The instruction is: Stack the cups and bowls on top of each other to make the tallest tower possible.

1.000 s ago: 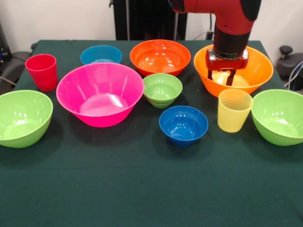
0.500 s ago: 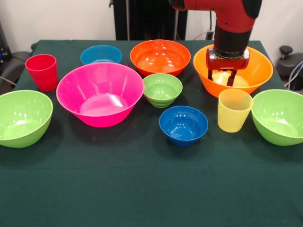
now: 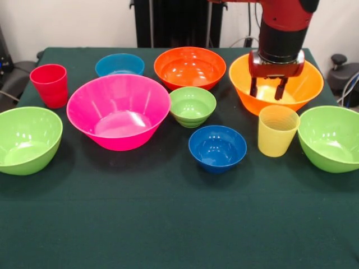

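Observation:
My gripper hangs open and empty over the yellow-orange bowl at the back right. The pale yellow ribbed cup stands upright just in front of it. The red cup stands at the far left. The pink bowl, orange-red bowl, light blue bowl, small lime green bowl, dark blue bowl and two larger lime green bowls sit apart on the table. No tower is standing.
The table has a dark green cloth that reaches the front of the picture. The robot's black pedestal stands behind the table.
My gripper has moved a little to the right and slightly up over the yellow-orange bowl. The cups and bowls have not moved.

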### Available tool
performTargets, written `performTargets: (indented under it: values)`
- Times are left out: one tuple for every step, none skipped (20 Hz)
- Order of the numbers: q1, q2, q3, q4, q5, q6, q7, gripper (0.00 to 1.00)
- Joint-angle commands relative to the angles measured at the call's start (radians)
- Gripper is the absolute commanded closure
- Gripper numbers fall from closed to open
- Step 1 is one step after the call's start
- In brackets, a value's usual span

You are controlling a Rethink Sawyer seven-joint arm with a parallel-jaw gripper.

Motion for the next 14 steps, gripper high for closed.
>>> performTargets:
  values:
    - [-0.033, -0.015, 0.039, -0.168, 0.042, 0.221, 0.132, 0.00]
    - [-0.039, -0.017, 0.041, -0.183, 0.044, 0.249, 0.132, 0.00]
    - [-0.045, -0.017, 0.044, -0.191, 0.044, 0.265, 0.132, 0.00]
    - [-0.051, -0.016, 0.044, -0.207, 0.045, 0.283, 0.131, 0.00]
    - [-0.054, -0.013, 0.044, -0.218, 0.045, 0.292, 0.132, 0.00]
    - [-0.058, -0.009, 0.040, -0.233, 0.046, 0.298, 0.137, 0.00]
    - [-0.062, -0.002, 0.038, -0.247, 0.046, 0.302, 0.138, 0.00]
    - [-0.068, 0.004, 0.036, -0.261, 0.046, 0.305, 0.139, 0.00]
    - [-0.073, 0.010, 0.038, -0.273, 0.046, 0.310, 0.138, 0.00]
    - [-0.081, 0.015, 0.039, -0.287, 0.045, 0.321, 0.133, 0.00]
    - [-0.087, 0.015, 0.039, -0.296, 0.043, 0.328, 0.132, 0.00]
    - [-0.093, 0.018, 0.038, -0.311, 0.042, 0.335, 0.129, 0.00]
    - [-0.098, 0.018, 0.037, -0.310, 0.041, 0.333, 0.129, 0.00]
    - [-0.105, 0.020, 0.036, -0.319, 0.041, 0.327, 0.129, 0.00]
